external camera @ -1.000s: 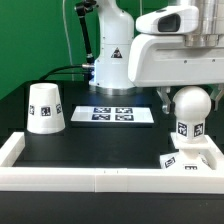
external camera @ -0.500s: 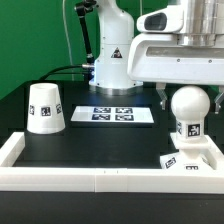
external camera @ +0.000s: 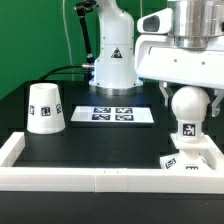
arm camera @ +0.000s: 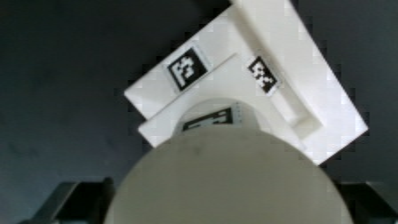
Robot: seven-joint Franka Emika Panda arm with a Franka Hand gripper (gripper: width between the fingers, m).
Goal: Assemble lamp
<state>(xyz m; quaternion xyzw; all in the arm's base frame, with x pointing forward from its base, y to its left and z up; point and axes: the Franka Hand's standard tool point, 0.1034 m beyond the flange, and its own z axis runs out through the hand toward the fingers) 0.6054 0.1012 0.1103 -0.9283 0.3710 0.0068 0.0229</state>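
Observation:
The round white bulb (external camera: 190, 105) stands upright on its short tagged stem (external camera: 187, 131), on the flat square base (external camera: 190, 160) at the exterior view's right, in the corner of the white frame. My gripper (external camera: 189, 100) hangs straight over the bulb with one dark finger on each side, closed against it. In the wrist view the bulb (arm camera: 222, 170) fills the space between the fingers (arm camera: 75, 200), and the tagged base (arm camera: 267, 70) lies below. The tapered shade (external camera: 45, 108) stands apart at the exterior view's left.
The marker board (external camera: 113, 114) lies at the back middle of the black table. A low white frame (external camera: 90, 178) runs along the front and sides. The arm's white pedestal (external camera: 112, 60) stands behind the board.
The wrist has turned over the bulb and the hand sits at the same height. The stem's tag has shifted a little to the exterior view's left. The base and the shade have not moved.

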